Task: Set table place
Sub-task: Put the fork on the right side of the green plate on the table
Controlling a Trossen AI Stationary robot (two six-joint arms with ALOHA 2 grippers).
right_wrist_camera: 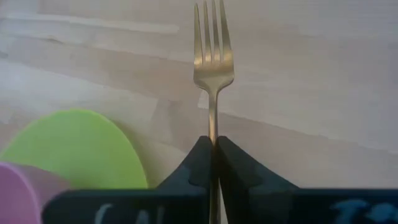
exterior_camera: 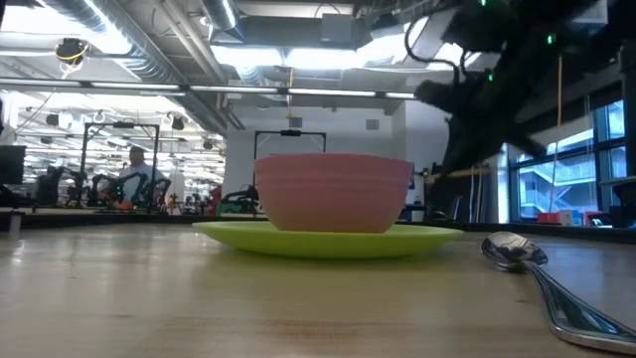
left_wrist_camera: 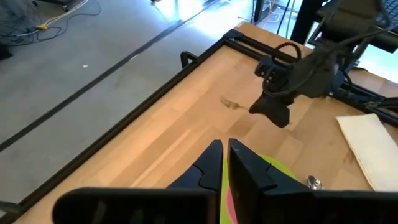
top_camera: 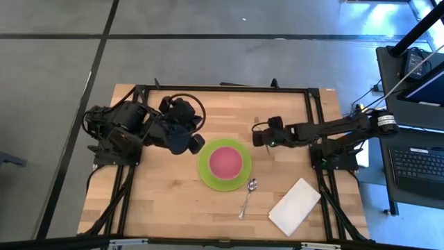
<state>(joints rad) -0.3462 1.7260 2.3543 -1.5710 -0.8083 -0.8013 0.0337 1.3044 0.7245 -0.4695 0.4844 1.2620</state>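
The right gripper (right_wrist_camera: 212,144) has its two fingers pressed together on the handle of a fork (right_wrist_camera: 212,65), and the fork points forward, above the bare wood. In the high view this gripper (top_camera: 258,135) hangs over the table (top_camera: 159,201), just beside the far right edge of the green plate (top_camera: 208,177). The left gripper (left_wrist_camera: 224,155) has its fingers closed with nothing between them; it is at the left edge of the same plate.

As far as the pictures show, a good part of the place is already set. The pink bowl (top_camera: 225,162) stands in the middle of the plate, near the centre of the table. A spoon (top_camera: 248,196) lies just beside the plate on its right, bowl end toward the plate. A white napkin (top_camera: 295,206) lies farther right, near the corner, apart from the spoon.

I judge that the fork is what remains: it is in the air and not yet laid down. Which side of the plate it goes to I cannot tell
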